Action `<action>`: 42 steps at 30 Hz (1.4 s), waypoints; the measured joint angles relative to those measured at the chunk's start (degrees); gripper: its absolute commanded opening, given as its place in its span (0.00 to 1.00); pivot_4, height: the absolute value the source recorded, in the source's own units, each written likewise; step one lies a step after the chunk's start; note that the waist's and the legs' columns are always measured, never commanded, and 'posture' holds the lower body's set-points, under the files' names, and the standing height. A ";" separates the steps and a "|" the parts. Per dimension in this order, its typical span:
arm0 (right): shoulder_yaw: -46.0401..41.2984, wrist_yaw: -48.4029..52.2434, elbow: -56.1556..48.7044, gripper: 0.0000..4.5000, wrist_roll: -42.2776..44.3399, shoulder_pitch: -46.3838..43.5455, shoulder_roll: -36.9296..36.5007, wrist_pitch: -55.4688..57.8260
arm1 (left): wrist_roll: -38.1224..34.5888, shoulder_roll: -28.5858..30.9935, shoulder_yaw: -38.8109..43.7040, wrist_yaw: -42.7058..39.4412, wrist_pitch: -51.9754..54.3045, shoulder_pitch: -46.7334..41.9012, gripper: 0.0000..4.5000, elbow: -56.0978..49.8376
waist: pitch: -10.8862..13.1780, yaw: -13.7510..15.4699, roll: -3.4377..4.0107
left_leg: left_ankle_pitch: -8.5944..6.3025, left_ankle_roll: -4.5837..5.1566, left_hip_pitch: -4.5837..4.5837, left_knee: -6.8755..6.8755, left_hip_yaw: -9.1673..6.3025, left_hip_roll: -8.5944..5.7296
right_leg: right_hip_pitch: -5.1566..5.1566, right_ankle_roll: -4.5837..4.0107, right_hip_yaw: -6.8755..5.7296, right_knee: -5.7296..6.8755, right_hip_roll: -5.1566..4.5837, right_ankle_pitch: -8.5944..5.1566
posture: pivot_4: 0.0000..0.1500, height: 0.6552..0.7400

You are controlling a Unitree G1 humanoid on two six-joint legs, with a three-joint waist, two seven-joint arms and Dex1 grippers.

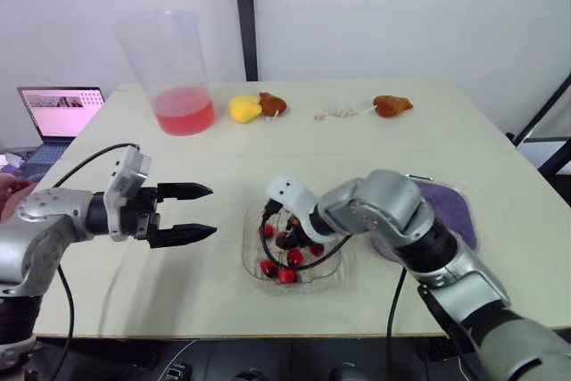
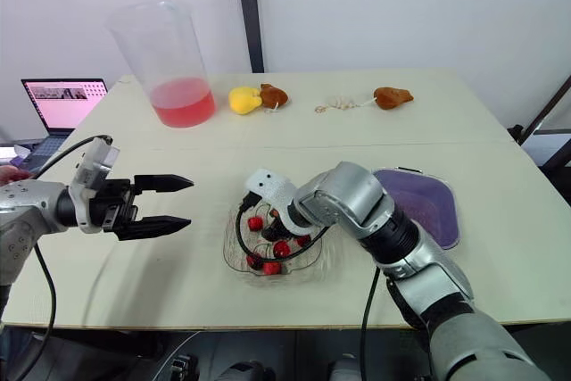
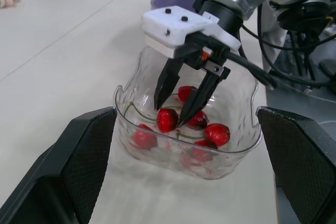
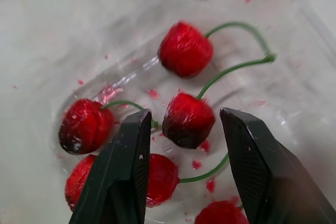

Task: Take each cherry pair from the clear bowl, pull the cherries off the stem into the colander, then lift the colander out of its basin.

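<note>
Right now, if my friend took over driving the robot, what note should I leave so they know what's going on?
Right gripper: open, down inside the bowl, with a finger on either side of one cherry, not closed on it yet.
Left gripper: open, holding nothing, hovering over the table to the bowl's left.
Other cherries: lying in the bowl.
Colander: on the table to the bowl's right; I see no fruit in it.
Done: nothing that shows.
Left: everything. Pick up each pair, pull the fruit off into the colander, then lift the colander out.
</note>
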 measured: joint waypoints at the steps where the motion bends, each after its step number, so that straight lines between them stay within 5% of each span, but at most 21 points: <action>1: 0.29 0.01 0.03 0.49 -0.35 0.08 0.13 -0.08 | 0.10 0.34 -0.23 -0.12 0.00 0.02 1.00 0.00 | 0.00 -0.05 0.00 | 0.00 0.00 0.00 0.00 0.00 0.00 | 0.00 0.00 0.00 0.00 0.00 0.00 | 1.00 1.00; 6: 1.68 0.02 0.59 0.49 -2.40 1.43 1.06 -1.37 | 0.51 0.93 -0.37 -0.63 -0.03 0.08 1.00 -0.02 | 0.00 -0.21 0.00 | 0.00 0.00 0.00 0.00 0.00 0.00 | 0.00 0.00 0.00 0.01 0.00 0.00 | 1.00 1.00; 10: 1.86 0.03 1.17 0.21 -3.55 2.27 2.25 -2.31 | 0.50 0.96 -0.37 -0.65 -0.02 0.07 1.00 -0.04 | 0.00 -0.70 0.00 | 0.00 0.00 0.00 -0.01 -0.01 0.00 | 0.00 0.00 0.00 0.02 0.00 0.00 | 1.00 1.00; 20: -4.63 7.73 -10.02 0.21 0.53 -0.20 -4.28 -1.88 | -0.73 0.57 -0.31 0.10 1.26 -1.73 1.00 1.07 | -0.01 -0.90 -0.02 | 0.00 0.00 -0.01 -0.01 -0.02 -0.01 | 0.00 0.00 -0.01 0.01 0.00 0.00 | 1.00 1.00; 25: -6.28 14.51 -15.22 0.21 1.37 0.16 -11.50 -11.88 | -2.56 -1.68 -0.32 0.71 2.84 -5.53 1.00 3.89 | -0.01 -0.94 -0.02 | 0.00 0.00 -0.01 -0.01 -0.01 -0.03 | -0.01 0.00 0.00 0.01 -0.01 0.00 | 1.00 1.00; 31: -6.75 17.06 -18.88 0.21 -5.36 3.63 -15.48 -29.52 | -7.93 -5.83 0.99 4.26 7.64 -11.24 1.00 6.02 | -0.03 -0.83 -0.04 | 0.00 0.00 -0.02 0.04 0.00 -0.05 | -0.01 0.00 0.00 0.04 -0.04 0.00 | 1.00 1.00; 37: -4.37 15.57 -20.26 0.21 -11.62 5.03 -15.77 -33.40 | -11.57 -12.41 1.76 12.02 10.46 -15.48 1.00 5.15 | -0.05 -0.92 -0.08 | 0.00 0.00 -0.03 0.06 0.00 -0.05 | 0.00 0.00 0.00 0.04 -0.06 0.00 | 1.00 1.00; 42: -1.98 16.35 -20.57 0.21 -15.26 3.73 -16.50 -33.66 | -9.93 -11.32 -3.00 11.70 11.91 -17.53 1.00 4.01 | -0.05 -0.94 -0.08 | 0.00 0.00 -0.03 0.06 0.01 -0.05 | -0.01 0.00 0.00 0.03 -0.04 0.00 | 1.00 1.00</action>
